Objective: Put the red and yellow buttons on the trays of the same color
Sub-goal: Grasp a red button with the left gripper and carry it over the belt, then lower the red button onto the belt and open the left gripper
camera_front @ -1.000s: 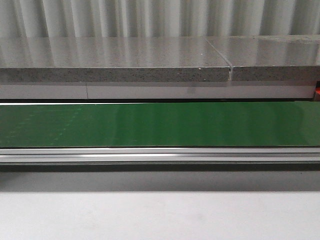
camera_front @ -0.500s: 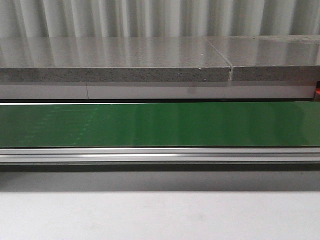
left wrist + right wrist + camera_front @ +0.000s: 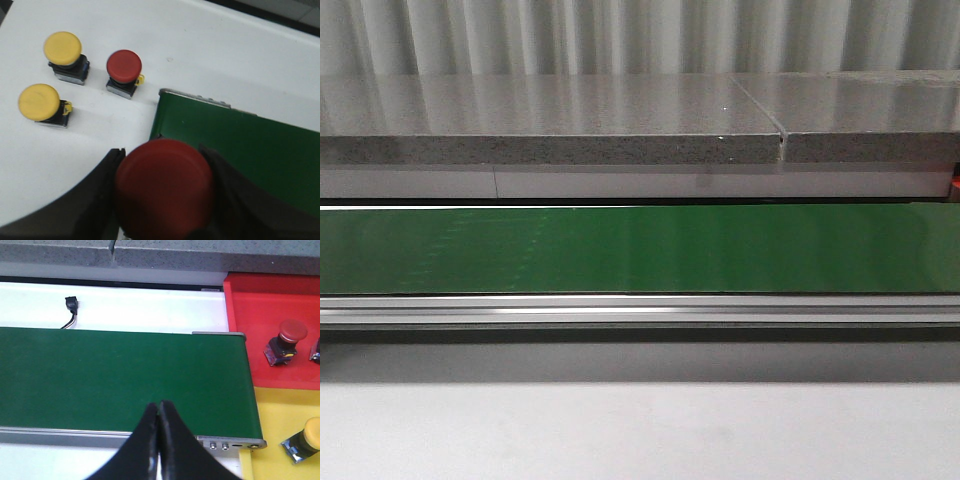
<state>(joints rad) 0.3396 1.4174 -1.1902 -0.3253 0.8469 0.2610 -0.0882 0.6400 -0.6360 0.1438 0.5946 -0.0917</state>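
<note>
Left gripper [image 3: 162, 200] clamps a red button [image 3: 164, 187] between its fingers, above the green belt [image 3: 240, 150] edge. Beyond it on the white counter [image 3: 225, 60]: two yellow buttons [image 3: 62, 47] [image 3: 39, 102], one red [image 3: 124, 66]. Right gripper [image 3: 159, 440] closed, empty, over the belt; red tray [image 3: 260, 305] and yellow tray [image 3: 280, 410] beside it.

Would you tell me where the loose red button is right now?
In the left wrist view, the loose red button stands on the white table, between a yellow button and the green belt's end.
</note>
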